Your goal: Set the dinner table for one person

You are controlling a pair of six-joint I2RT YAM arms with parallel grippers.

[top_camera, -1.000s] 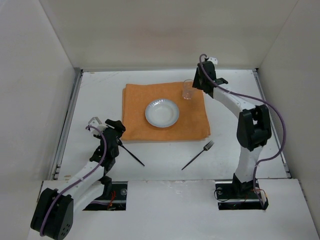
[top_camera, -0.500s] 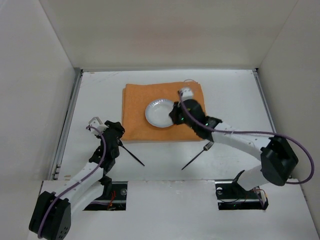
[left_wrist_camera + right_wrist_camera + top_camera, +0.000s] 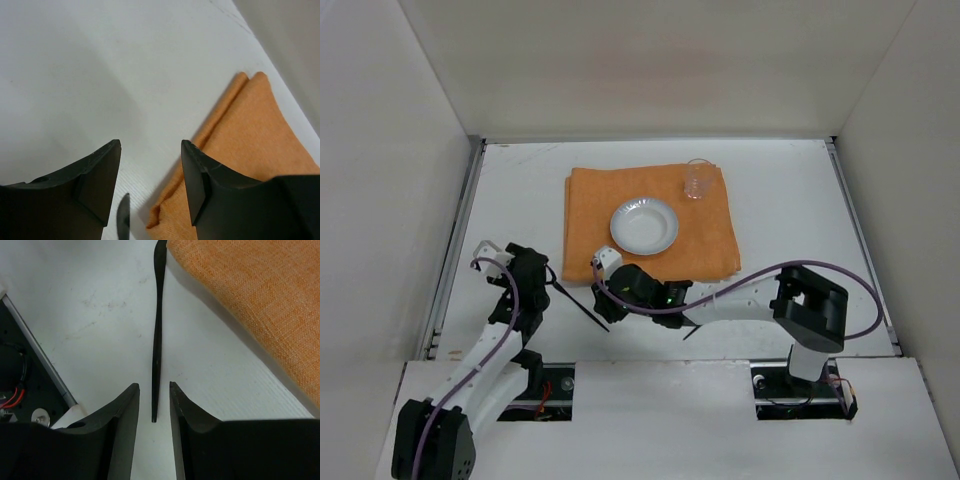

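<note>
On the white dinner table lies an orange placemat with a white plate and a clear glass on it. A black knife lies on the table off the placemat's front left corner. My right gripper reaches across to it. In the right wrist view the gripper is open, its jaws narrowly straddling the knife's near end without touching. My left gripper is open and empty, with the knife's other tip just below it. The fork is mostly hidden under my right arm.
Metal rails run along the table's sides, and white walls enclose it. The placemat's front left corner lies just ahead of my left gripper. The left arm's base opening shows near the right gripper.
My right arm swung from the glass at the back right across to the front left, over the knife. My left gripper drew back left, away from the knife.
</note>
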